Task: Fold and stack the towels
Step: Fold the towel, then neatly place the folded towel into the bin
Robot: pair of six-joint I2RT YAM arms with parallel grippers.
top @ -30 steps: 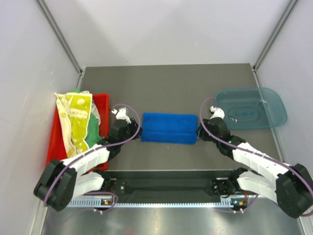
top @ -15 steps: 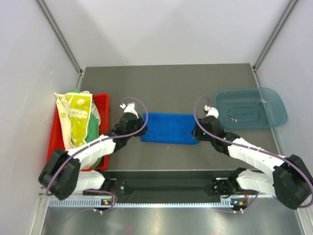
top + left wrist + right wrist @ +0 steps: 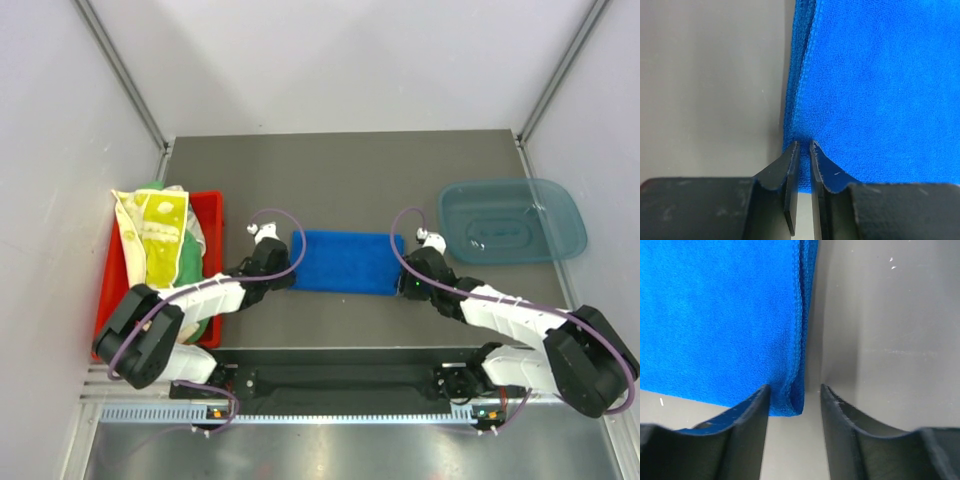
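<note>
A royal blue towel (image 3: 345,262) lies folded flat at the middle of the table. My left gripper (image 3: 288,268) is at its left end. In the left wrist view its jaws (image 3: 804,143) are pinched together on the near left corner of the blue towel (image 3: 880,90), with cloth bunched in the thin gap. My right gripper (image 3: 405,280) is at the towel's right end. In the right wrist view it (image 3: 795,386) stands open astride the near right corner of the blue towel (image 3: 720,315), one finger over the cloth and one over bare table.
A red tray (image 3: 210,215) at the left holds a heap of towels, a pale yellow one with green print (image 3: 155,240) draped over a green one (image 3: 190,262). A translucent blue bin (image 3: 510,220) sits at the right. White walls close in both sides.
Both arms came down at the blue towel's ends. The left jaws have closed onto its near left corner. The right jaws kept their width.
</note>
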